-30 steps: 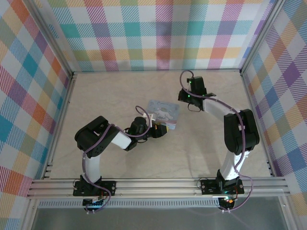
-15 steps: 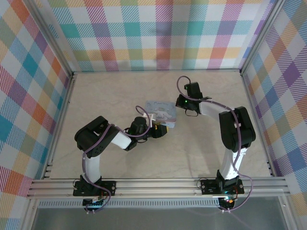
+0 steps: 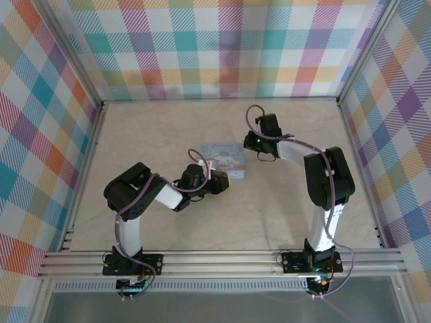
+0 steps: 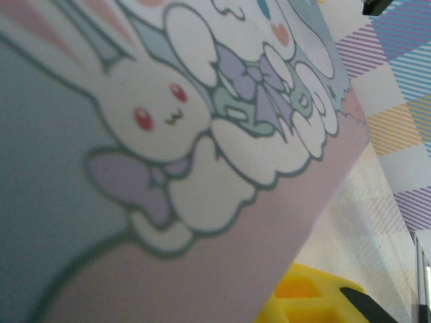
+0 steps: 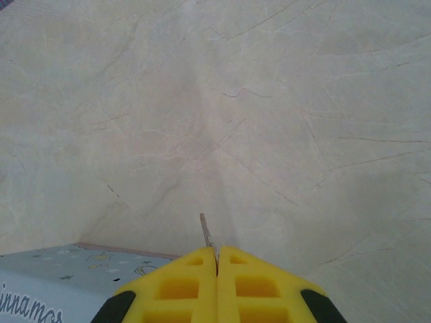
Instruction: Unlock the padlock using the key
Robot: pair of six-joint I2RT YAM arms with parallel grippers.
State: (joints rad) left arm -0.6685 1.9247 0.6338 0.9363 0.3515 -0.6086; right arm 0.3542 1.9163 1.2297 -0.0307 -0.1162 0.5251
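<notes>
My right gripper is shut on the key, a thin pale metal sliver that sticks out ahead of the yellow fingertips over bare tabletop. In the top view this gripper hangs just off the right edge of the pale-blue cartoon tin. My left gripper sits against the tin's near edge. Its wrist view is pressed close to the tin lid, with one yellow finger at the bottom right, and I cannot tell how the jaws stand. The padlock is hidden.
A corner of the tin lies at the lower left of the right wrist view. The marbled table is ringed by plaid walls. An aluminium rail runs along the near edge.
My right gripper has moved left and nearer, from the far right toward the tin's right edge, with the key in it. The tin has shifted slightly left. The left arm has barely moved.
</notes>
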